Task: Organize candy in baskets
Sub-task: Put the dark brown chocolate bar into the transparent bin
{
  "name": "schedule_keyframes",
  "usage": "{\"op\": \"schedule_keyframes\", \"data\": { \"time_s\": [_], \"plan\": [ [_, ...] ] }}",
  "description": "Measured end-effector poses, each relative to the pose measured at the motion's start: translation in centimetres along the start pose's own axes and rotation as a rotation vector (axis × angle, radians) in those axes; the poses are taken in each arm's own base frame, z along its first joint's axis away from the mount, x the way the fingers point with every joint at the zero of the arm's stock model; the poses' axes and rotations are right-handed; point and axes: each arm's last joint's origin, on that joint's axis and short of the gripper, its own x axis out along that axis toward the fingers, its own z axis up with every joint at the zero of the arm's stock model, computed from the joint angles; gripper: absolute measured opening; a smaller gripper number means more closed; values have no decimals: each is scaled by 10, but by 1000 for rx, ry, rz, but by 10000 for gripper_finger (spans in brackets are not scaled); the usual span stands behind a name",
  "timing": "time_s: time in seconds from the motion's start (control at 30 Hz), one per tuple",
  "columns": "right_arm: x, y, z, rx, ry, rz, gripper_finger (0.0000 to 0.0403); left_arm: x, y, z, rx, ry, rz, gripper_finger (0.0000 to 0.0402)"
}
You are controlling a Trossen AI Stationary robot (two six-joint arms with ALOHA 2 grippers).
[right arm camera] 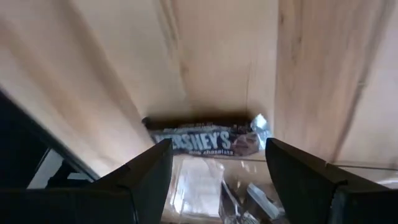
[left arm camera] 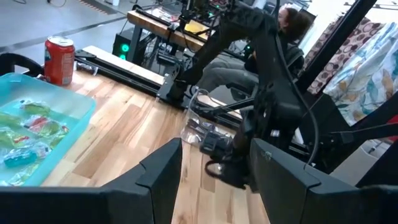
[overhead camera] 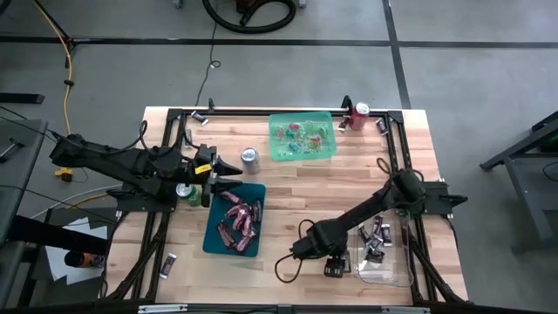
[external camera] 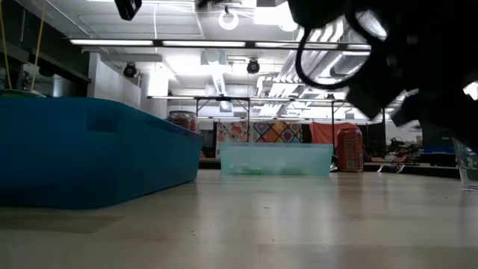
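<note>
While both arms reach over the wooden desk (overhead camera: 288,187), the dark teal basket (overhead camera: 213,237) of pinkish-red bars sits near the left edge, the light green basket (overhead camera: 302,137) of green and red sweets at the far side and the clear basket (overhead camera: 388,270) at the right. The left pincer (overhead camera: 228,174) hangs empty, fingers apart, above the teal basket. The right pincer (right arm camera: 214,168), fingers apart, hovers over a dark chocolate bar (right arm camera: 202,140) beside the clear basket

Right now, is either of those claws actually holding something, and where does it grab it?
No. The right gripper is open over a Hershey's bar on the table, not touching it. The left gripper is open and empty.
</note>
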Motion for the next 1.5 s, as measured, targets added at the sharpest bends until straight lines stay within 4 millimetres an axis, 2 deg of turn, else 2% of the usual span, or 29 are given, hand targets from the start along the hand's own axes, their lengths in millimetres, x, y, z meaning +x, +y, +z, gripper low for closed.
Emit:
{"op": "schedule_keyframes", "data": {
  "time_s": [0.23,0.47,0.57,0.63,0.73,0.77,0.87,1.0,1.13,1.27,1.33,1.5],
  "plan": [
    [23,-3,7,86,105,-58,252,0,0,0,0,0,1,179],
    [37,4,4,66,151,-79,244,0,0,0,0,-2,4,179],
    [38,7,2,18,146,-89,208,0,0,0,0,-2,4,179],
    [36,8,0,-10,139,-130,160,0,0,0,9,-2,4,179],
    [25,11,-2,-63,114,-214,52,0,0,0,32,-2,4,179],
    [19,13,-2,-85,97,-236,28,0,0,0,35,-3,4,179],
    [-10,22,-1,-176,27,-300,21,0,0,0,43,-4,5,179],
    [-65,31,-3,-238,-149,-378,5,0,1,0,43,-4,7,179],
    [-118,27,-36,-133,-383,-363,3,0,1,0,42,-4,7,179],
    [-136,7,-86,60,-475,-312,2,0,1,0,45,-4,8,179],
    [-138,-6,-115,160,-497,-266,2,0,1,0,51,-9,19,179],
    [-114,-35,-175,367,-403,-133,1,0,1,1,51,-14,31,179]
  ]
}}
